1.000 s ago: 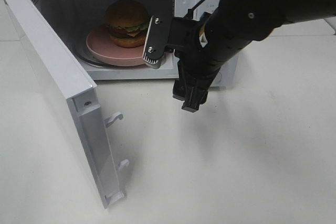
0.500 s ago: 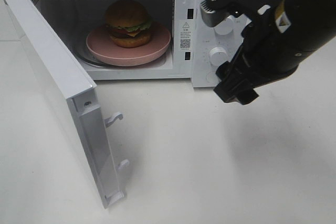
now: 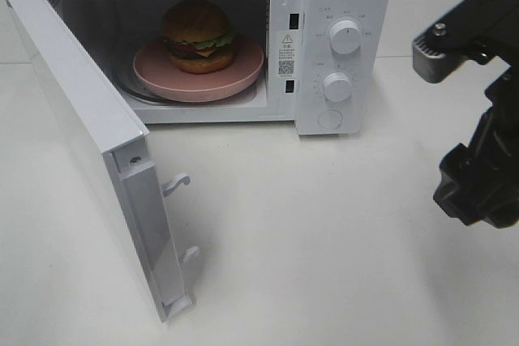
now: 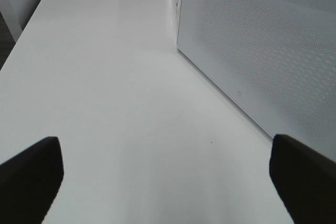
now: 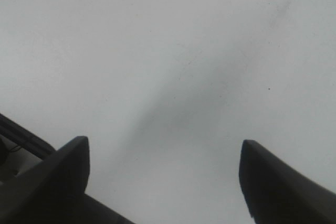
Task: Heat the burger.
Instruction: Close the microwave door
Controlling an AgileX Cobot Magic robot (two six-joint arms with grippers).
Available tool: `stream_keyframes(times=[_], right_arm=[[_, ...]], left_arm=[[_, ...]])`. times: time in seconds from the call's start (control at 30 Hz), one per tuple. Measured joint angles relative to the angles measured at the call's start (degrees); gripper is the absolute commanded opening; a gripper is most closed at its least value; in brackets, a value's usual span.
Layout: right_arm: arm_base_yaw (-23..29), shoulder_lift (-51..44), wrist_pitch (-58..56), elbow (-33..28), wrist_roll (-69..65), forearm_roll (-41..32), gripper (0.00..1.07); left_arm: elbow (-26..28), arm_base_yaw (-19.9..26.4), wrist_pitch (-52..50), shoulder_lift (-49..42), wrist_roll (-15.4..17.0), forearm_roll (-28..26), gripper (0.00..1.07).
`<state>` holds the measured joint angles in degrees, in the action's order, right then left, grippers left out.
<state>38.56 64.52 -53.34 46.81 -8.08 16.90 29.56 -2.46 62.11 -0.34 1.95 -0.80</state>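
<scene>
The burger [image 3: 197,35], with its brown domed bun, rests on a pink dish [image 3: 243,70] inside the open white microwave [image 3: 340,6]. My right gripper [image 3: 456,123] hangs open over the bare table at the far right, well away from the microwave. In the right wrist view its gripper [image 5: 164,148] holds nothing, and only white table shows between the dark fingers [image 5: 63,171]. My left gripper [image 4: 164,145] is open and empty too, low over the table beside the door's outer face [image 4: 262,51]. The left arm does not show in the exterior view.
The microwave door [image 3: 81,119] swings wide toward the front left, its latch hooks [image 3: 177,184] sticking out. Two round knobs [image 3: 345,36] sit on the control panel. White table [image 3: 324,241] spreads in front of the microwave.
My right arm has pulled back from the microwave's opening and swung right to the edge of the view. The burger and dish stay put inside.
</scene>
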Motion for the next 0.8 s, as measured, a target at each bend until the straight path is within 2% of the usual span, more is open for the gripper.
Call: stream_keyframes(times=[0.47,0.53,0.57,0.6,0.67,0.7,0.77,0.8], right_arm=[[-1.09,-17.59,-1.32,-10.20,-2.92,-2.69,0.76],[-4.70,-21.72,-1.38,-12.43,-3.84,-3.67,0.76],[-4.70,-21.72,-1.38,-12.43,-3.84,-3.67,0.76],[-7.96,-24.64,-1.43,-13.98,-3.95,-4.47,0.76],[-9.22,-25.90,-1.43,-14.50,-3.95,-4.76,0.76],[-12.20,-28.88,-1.49,-15.58,-4.01,-5.27,0.76],[-13.58,-30.60,-1.49,-15.93,-4.01,-5.56,0.76],[-16.16,-34.09,-1.55,-16.33,-4.01,-6.30,0.76]], left_arm=[[0.00,0.00,0.00,0.00,0.00,0.00,1.00],[0.00,0.00,0.00,0.00,0.00,0.00,1.00],[0.00,0.00,0.00,0.00,0.00,0.00,1.00],[0.00,0.00,0.00,0.00,0.00,0.00,1.00],[0.00,0.00,0.00,0.00,0.00,0.00,1.00],[0.00,0.00,0.00,0.00,0.00,0.00,1.00],[0.00,0.00,0.00,0.00,0.00,0.00,1.00],[0.00,0.00,0.00,0.00,0.00,0.00,1.00]])
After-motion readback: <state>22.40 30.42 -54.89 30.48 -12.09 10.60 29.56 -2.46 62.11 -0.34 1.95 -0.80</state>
